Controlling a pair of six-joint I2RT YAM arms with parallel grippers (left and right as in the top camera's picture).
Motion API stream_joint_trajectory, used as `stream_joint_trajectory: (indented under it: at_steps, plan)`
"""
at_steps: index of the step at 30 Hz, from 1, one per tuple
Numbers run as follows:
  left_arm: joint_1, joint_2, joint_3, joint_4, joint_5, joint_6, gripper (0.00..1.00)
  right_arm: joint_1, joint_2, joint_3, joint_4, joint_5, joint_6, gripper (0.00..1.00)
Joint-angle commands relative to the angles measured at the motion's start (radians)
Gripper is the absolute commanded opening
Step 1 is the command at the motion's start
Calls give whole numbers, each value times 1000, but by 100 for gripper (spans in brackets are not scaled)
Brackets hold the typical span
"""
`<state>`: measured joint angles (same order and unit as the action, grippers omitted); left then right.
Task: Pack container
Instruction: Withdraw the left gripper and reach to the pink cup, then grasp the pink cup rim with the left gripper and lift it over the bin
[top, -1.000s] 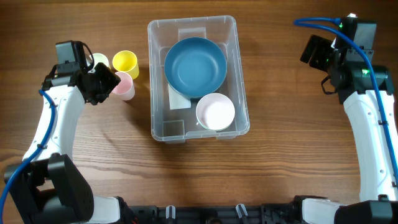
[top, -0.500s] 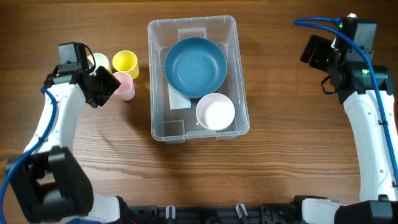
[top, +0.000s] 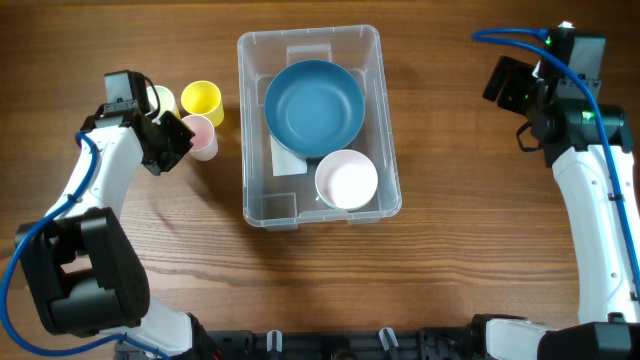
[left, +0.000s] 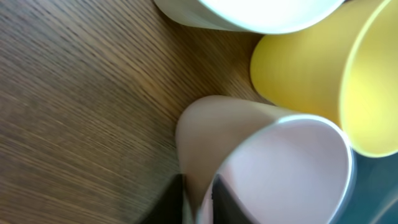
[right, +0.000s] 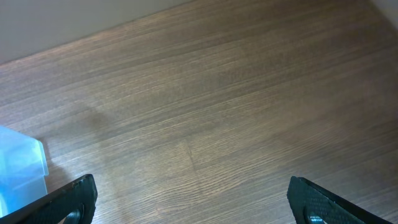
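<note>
- The container (top: 246, 130) stands in the middle of the table (top: 450, 250). It holds a blue bowl (top: 314, 108) toward 12 o'clock and a white bowl (top: 346, 180) toward 5 o'clock.
- I judge that the step in hand is the pick-up of the pink cup (top: 203, 138), which is at 9 o'clock from the container.
- The left fingers (top: 176, 140) are narrow on the wall of this cup, one outside and one inside the rim. It looks like a pinch.
- A yellow cup (top: 201, 100) is just beside the pink cup at its 12 o'clock. A white cup (top: 160, 97) is at 10 o'clock, partly hidden.
- The right fingers (top: 500, 84) are wide apart and empty, well apart from the container at 2 o'clock.
- The next move probably calls for a straight lift, so the yellow cup is not dragged, and then a carry toward 3 o'clock over the rim. The corner at 7 o'clock seems free.
</note>
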<state>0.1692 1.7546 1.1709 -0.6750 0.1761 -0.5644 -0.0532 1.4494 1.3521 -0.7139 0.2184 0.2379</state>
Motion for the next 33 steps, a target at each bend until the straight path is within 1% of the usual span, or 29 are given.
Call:
stream_joint_trajectory:
  at_steps: [1,5,7,8,12,15,21,24,27,33]
  plan:
    - [-2,9,11,-2,-39,11,4,1,6,9,2,13,13,100]
    - [-2,4,11,-37,-39,11,4,1,6,9,2,13,12,100]
    - [-2,-14,11,-81,-39,14,4,1,6,9,2,14,12,100]
    - [-2,-42,11,-127,-39,34,4,1,6,9,2,13,12,100]
    - [-3,-122,11,-211,-39,34,4,1,6,9,2,14,12,99]
    - [-6,-234,11,-244,-39,47,4,1,6,9,2,13,12,100]
    - [-33,-478,11,-216,-21,61,4,1,6,9,2,13,12,100]
    - [-100,-599,11,-201,-20,64,4,1,6,9,2,13,12,100]
    - [-198,-658,11,-200,-21,89,4,1,6,9,2,13,12,100]
    - [-420,-635,11,-201,-48,95,4,1,6,9,2,13,12,100]
